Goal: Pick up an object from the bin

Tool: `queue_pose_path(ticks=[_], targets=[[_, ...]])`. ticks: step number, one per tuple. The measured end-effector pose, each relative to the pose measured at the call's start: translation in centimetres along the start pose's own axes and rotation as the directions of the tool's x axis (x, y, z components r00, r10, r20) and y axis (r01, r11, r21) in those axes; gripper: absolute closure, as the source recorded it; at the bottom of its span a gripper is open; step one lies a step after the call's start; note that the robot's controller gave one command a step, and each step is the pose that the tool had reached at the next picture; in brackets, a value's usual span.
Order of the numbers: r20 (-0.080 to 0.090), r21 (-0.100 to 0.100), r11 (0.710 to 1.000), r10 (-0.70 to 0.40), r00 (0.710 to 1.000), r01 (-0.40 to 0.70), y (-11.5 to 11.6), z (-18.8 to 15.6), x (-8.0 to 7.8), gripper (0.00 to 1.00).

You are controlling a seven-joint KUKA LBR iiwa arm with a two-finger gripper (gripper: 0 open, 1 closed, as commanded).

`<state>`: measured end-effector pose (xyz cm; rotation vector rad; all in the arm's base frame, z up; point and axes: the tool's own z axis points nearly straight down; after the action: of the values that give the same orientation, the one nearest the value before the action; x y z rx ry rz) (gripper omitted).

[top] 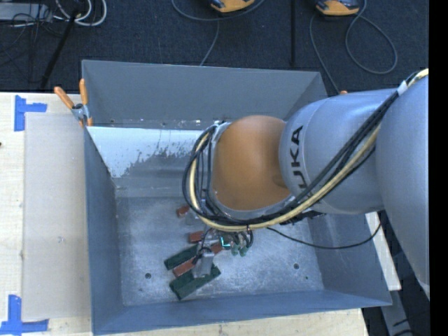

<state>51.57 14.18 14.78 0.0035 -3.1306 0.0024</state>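
Note:
My gripper (221, 244) pokes out under the arm's wrist, low over the bin floor near the front middle. Just to its left and below lie two dark green flat blocks with a red-brown block between them, the lower one closer to the front wall. The gripper's tip is right beside the lower block, but contact is hidden. A small brown piece (196, 237) lies at the gripper's left edge.
Another small brown bit (183, 212) lies a little further back on the floor. The arm and its orange cover hang over the bin's middle and right, hiding the floor beneath. The bin's sloped walls rise on all sides.

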Motion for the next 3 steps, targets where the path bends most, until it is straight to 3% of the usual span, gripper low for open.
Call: queue_pose_path(ticks=[1,2,3], targets=[[0.022,0.002,0.953,-0.303,0.953,0.304,-3.03,7.66,3.38,0.0],[0.017,0.0,0.984,-0.178,0.984,0.178,-3.32,7.72,3.03,0.0],[0.012,-0.001,0.984,-0.176,0.984,0.176,-3.24,7.6,3.09,1.0]])
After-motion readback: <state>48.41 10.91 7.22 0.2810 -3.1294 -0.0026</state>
